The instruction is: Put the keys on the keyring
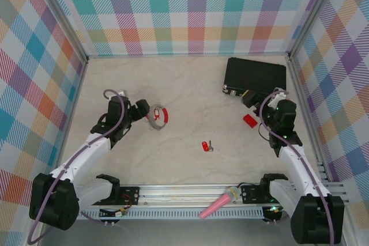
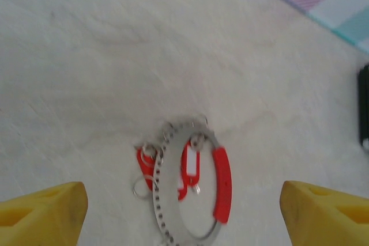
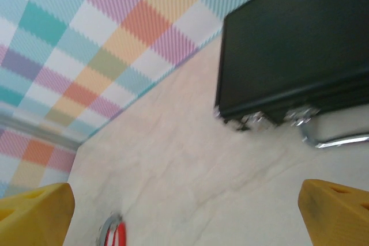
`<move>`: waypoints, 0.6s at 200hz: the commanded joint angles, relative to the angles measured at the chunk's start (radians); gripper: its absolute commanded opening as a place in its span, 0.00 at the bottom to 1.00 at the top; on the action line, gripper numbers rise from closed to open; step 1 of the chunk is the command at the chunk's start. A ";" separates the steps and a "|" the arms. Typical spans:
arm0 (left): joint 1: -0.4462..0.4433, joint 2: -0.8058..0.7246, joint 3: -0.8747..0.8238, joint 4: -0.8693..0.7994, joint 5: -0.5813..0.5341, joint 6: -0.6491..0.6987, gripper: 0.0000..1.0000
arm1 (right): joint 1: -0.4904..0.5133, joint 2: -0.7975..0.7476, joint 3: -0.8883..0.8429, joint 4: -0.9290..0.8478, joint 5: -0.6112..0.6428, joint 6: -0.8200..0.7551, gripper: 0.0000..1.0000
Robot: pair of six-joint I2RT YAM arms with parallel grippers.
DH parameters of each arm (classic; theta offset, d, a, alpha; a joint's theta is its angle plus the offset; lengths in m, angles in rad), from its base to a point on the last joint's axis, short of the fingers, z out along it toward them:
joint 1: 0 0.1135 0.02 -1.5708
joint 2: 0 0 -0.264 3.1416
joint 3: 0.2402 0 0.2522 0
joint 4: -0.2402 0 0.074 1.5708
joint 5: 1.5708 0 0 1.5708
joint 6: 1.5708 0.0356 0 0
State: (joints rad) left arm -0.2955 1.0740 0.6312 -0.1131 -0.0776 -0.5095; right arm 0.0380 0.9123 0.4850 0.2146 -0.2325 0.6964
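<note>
bright even light, soft shadows, wrist views blurred

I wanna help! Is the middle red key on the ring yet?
Off. The key lies alone, well apart from the keyring.

We overlook the table from high above its near edge. Left wrist looks down close on the keyring; right wrist skims low toward the black case, both shared overhead.

Silvery, red-sleeved keyring; red-headed keys; black case; pastel plaid walls; beige marbled table.
</note>
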 commanded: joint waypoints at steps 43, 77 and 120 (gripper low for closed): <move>-0.096 0.035 -0.123 0.024 0.014 -0.010 0.65 | 0.223 0.089 0.030 0.010 -0.018 -0.058 0.99; -0.108 0.089 -0.132 0.037 0.043 0.000 0.53 | 0.271 0.147 0.046 0.026 -0.026 -0.069 0.99; -0.119 0.201 -0.100 0.068 0.068 0.022 0.37 | 0.299 0.183 0.046 0.043 -0.041 -0.074 0.99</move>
State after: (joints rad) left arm -0.4011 1.2304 0.5003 -0.0788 -0.0406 -0.4995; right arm 0.3229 1.0824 0.4938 0.2165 -0.2535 0.6426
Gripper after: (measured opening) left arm 0.382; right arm 0.990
